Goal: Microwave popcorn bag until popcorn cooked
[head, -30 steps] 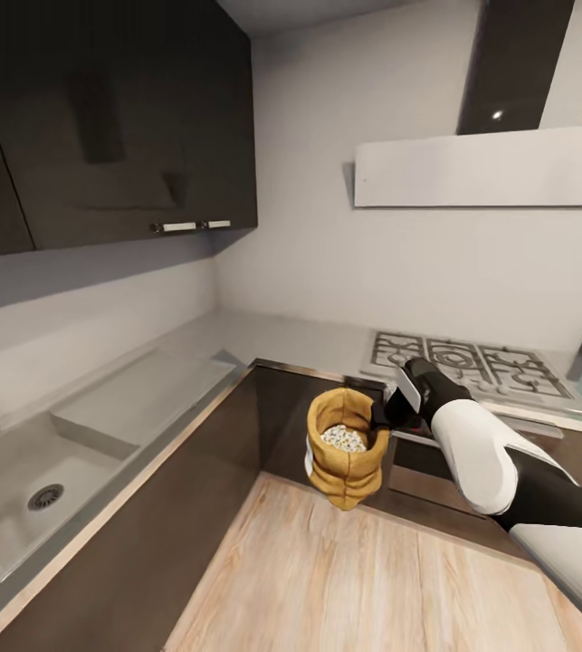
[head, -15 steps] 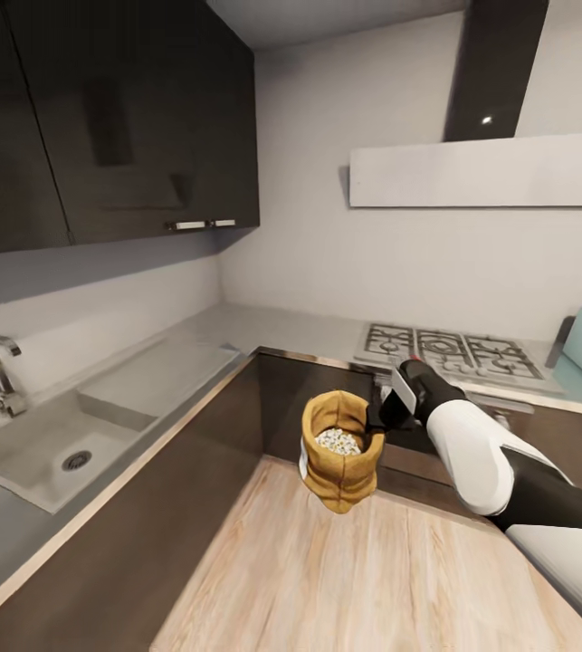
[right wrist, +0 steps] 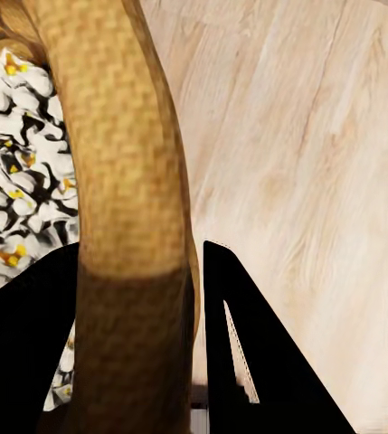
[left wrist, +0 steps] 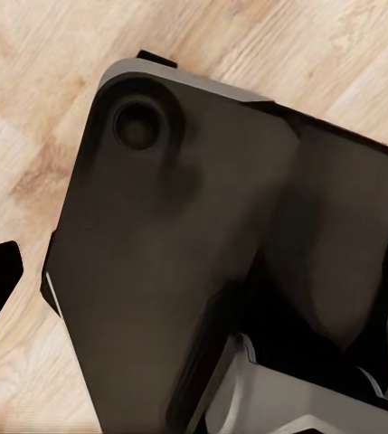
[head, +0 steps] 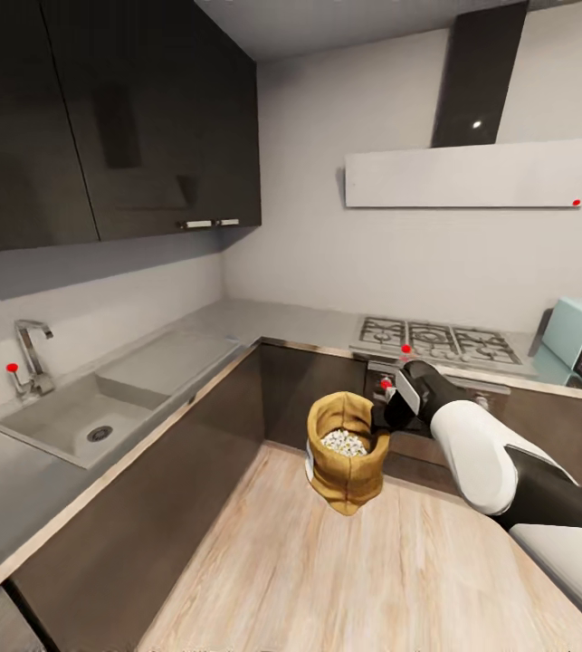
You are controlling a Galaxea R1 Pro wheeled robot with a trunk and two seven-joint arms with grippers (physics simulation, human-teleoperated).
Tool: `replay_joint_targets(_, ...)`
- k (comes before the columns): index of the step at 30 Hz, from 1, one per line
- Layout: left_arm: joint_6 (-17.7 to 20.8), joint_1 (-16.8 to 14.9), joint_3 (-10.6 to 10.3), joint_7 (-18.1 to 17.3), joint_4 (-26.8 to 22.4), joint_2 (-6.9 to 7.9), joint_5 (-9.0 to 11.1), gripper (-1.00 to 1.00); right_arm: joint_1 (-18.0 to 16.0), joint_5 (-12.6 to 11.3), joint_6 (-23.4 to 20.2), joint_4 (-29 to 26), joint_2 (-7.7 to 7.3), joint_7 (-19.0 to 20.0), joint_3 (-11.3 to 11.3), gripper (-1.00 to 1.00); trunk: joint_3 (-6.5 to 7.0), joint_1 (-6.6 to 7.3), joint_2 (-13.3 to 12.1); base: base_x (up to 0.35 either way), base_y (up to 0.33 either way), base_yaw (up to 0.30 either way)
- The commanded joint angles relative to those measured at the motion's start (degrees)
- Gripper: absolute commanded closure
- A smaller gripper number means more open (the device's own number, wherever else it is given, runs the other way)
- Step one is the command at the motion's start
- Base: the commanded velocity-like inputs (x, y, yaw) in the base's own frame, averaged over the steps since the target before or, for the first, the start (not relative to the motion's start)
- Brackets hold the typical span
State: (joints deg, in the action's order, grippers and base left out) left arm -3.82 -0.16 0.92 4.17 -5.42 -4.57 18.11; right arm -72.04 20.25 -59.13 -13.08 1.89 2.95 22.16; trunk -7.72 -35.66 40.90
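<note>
The tan-brown sack looks like coarse woven cloth, matt and wrinkled. The grey stone-like worktop is smooth; the dark wall cupboards are glossy.

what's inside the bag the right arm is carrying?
The popcorn bag, pinched at its rim by the right end effector, holds pale white-yellow popcorn, clearest in the right wrist view. Anything beneath that top layer is covered.
</note>
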Motion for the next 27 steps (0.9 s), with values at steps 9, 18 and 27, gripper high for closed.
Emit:
replay_joint_targets(9, -0.1, 0.0, 0.1, 0.1, 0.0, 0.0, 0.3, -1.0, 0.0, 0.2, -0.3, -0.6, -2.01, 0.1, 0.4, 1.0, 0.2, 0.0, 0.1, -0.015, 0.0, -0.175)
replay_joint_targets(18, -0.1, 0.0, 0.1, 0.1, -0.1, 0.0, 0.3, -1.0, 0.0, 0.4, -0.5, -0.7, -3.84, 0.1, 0.4, 1.0, 0.51, 0.0, 0.1, 0.0, 0.0, -0.279)
replay_joint_targets(27, -0.1, 0.0, 0.1, 0.1, -0.1, 0.0, 0.3, -1.0, 0.0, 0.6, -0.4, -0.7, -4.78, 0.1, 0.4, 1.0, 0.77, 0.0, 0.1, 0.0, 0.0, -0.285)
